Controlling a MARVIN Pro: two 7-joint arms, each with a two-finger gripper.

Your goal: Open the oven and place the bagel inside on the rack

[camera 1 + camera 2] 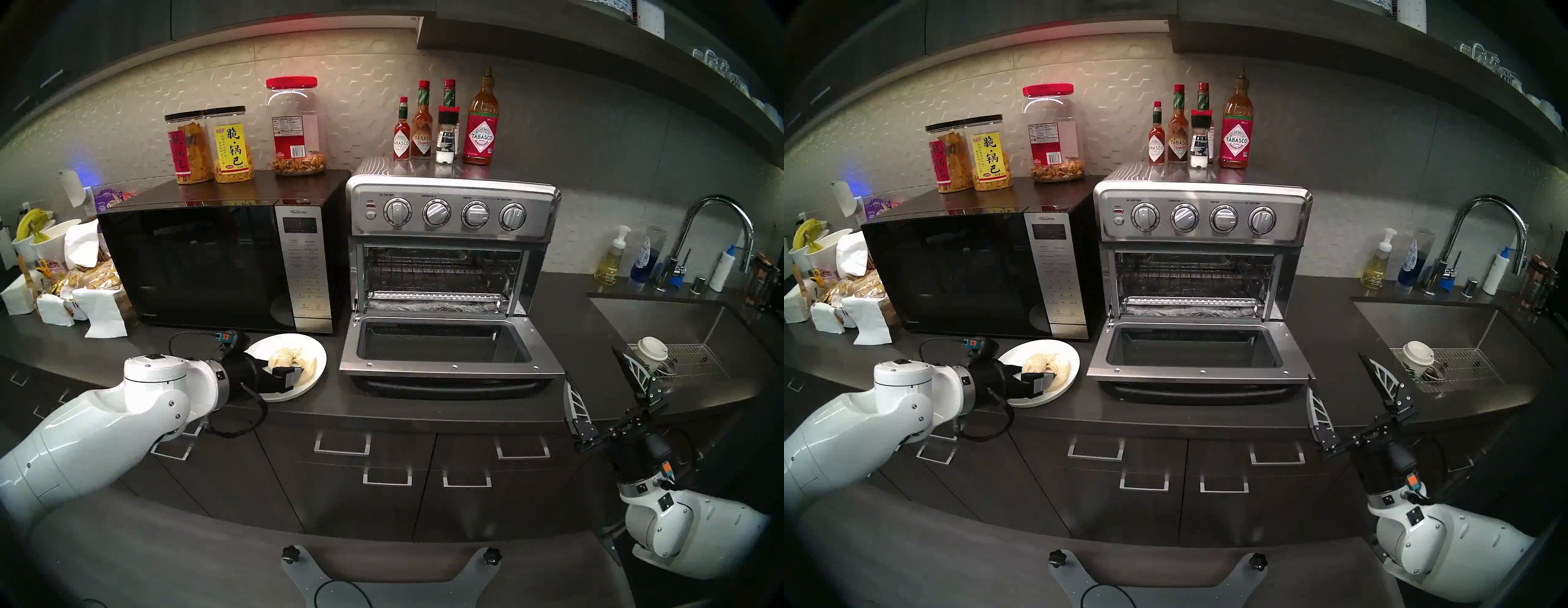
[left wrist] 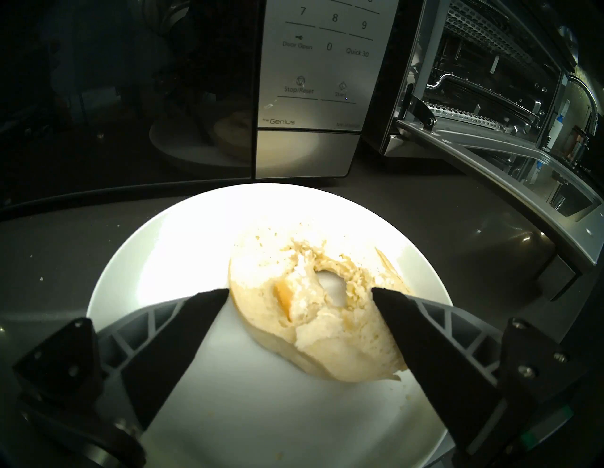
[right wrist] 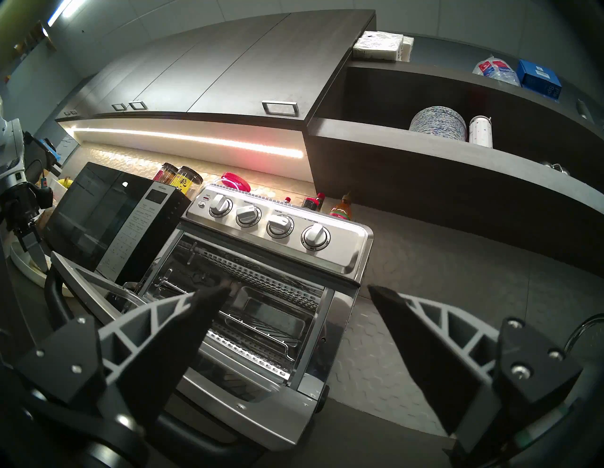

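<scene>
The black keypad microwave [image 1: 212, 263] stands just left of the open stainless-steel toaster oven [image 1: 452, 254]. The left gripper [image 2: 300, 291] has its fingers spread around the pale sliced bagel [image 2: 313, 313] on the round white plate [image 2: 157, 261]. The right gripper [image 1: 598, 386] is open, holding nothing.

The boxy brushed stainless-steel oven [image 1: 452, 237] gleams; the round white glazed plate [image 2: 163, 261] shines; the dark counter [image 1: 424, 407] looks matt.

Bagel [image 2: 327, 313] cream-tan; plate [image 2: 170, 261] white; toaster oven [image 1: 452, 199] brushed steel; microwave [image 1: 191, 263] black; countertop [image 1: 424, 407] dark grey.
</scene>
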